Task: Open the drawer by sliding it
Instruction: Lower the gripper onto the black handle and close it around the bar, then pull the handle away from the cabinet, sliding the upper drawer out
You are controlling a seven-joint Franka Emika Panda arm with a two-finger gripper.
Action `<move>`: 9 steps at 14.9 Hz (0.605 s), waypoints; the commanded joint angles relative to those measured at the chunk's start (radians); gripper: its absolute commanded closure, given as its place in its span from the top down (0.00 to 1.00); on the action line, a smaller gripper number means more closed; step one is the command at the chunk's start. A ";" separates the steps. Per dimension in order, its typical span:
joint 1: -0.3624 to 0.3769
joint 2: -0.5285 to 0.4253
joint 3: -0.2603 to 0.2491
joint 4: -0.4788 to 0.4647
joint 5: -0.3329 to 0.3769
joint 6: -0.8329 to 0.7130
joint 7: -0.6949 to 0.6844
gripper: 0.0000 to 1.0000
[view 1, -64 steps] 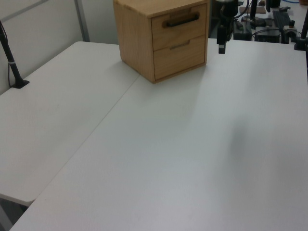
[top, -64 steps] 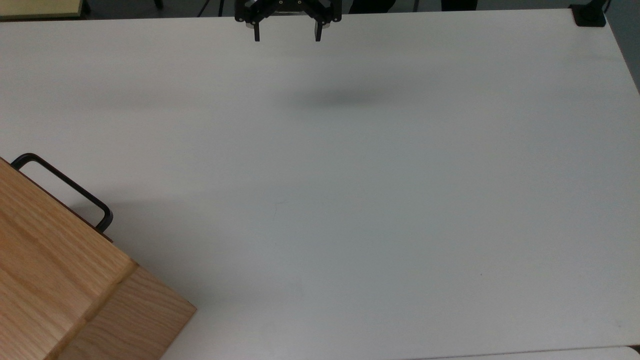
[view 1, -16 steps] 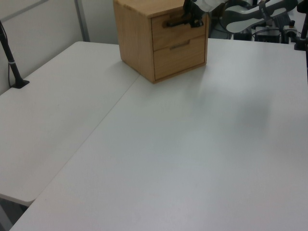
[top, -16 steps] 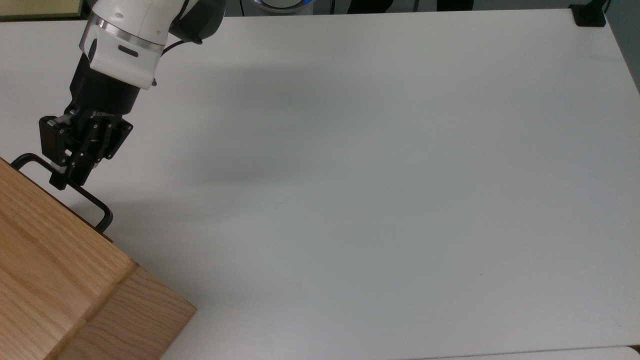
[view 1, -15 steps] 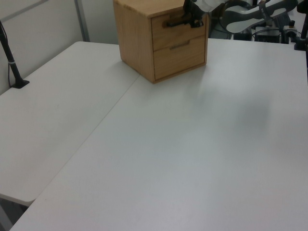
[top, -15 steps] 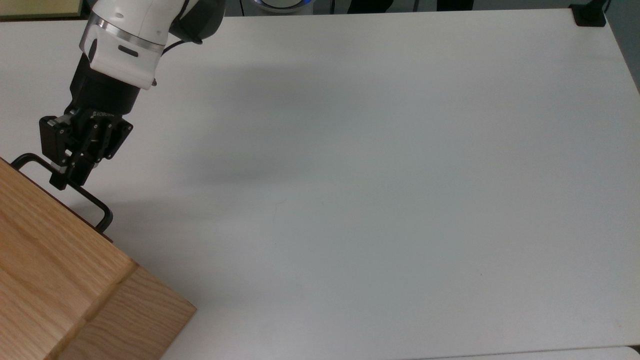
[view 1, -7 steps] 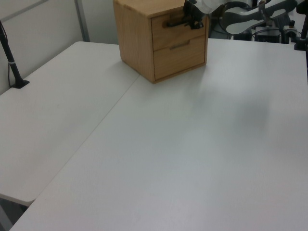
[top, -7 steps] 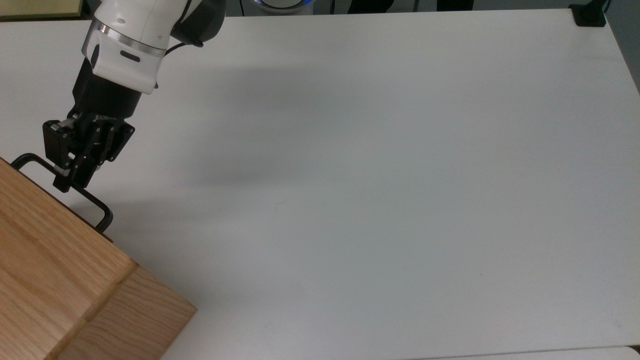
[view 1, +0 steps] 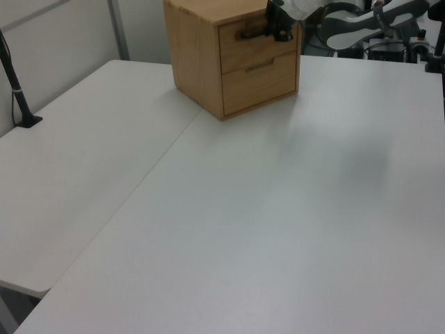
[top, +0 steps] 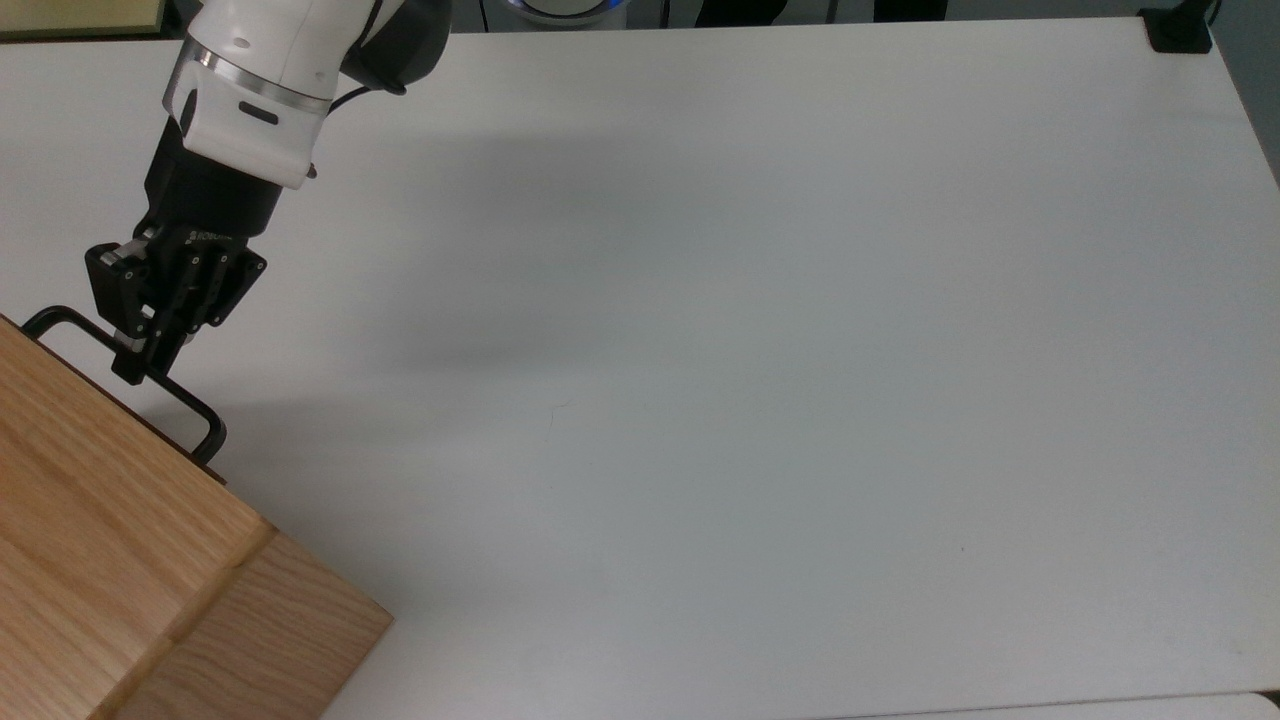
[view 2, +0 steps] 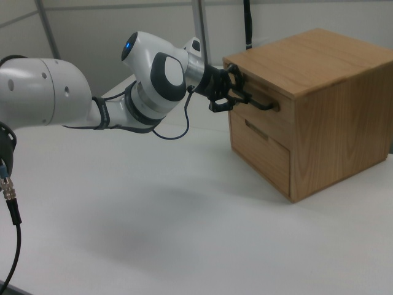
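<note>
- Drawer (view 2: 261, 114) is the upper of two in the oak cabinet (view 2: 325, 104), its front flush with the cabinet face; the cabinet stands on the white table (top: 700, 350), at the top view's lower left corner.
- Gripper (top: 135, 362) sits on the drawer's black bar handle (top: 190, 405), pinched shut around the bar near the middle of its length.
- Arm (view 2: 110, 92) reaches in from the right view's left, roughly level with the drawer front.
- Lower drawer (view 1: 261, 80) lies just beneath, apart from the gripper.

Arm: white, reaching out level.
Wrist: black, tilted downward.
Gripper (top: 135, 362): fingers drawn together around a thin bar between the tips.
</note>
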 commanded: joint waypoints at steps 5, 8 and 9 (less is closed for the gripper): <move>0.012 -0.108 -0.002 -0.144 -0.019 0.006 -0.018 0.01; 0.038 -0.226 -0.002 -0.272 -0.016 -0.005 -0.012 0.01; 0.042 -0.261 -0.002 -0.314 -0.015 -0.007 -0.012 0.01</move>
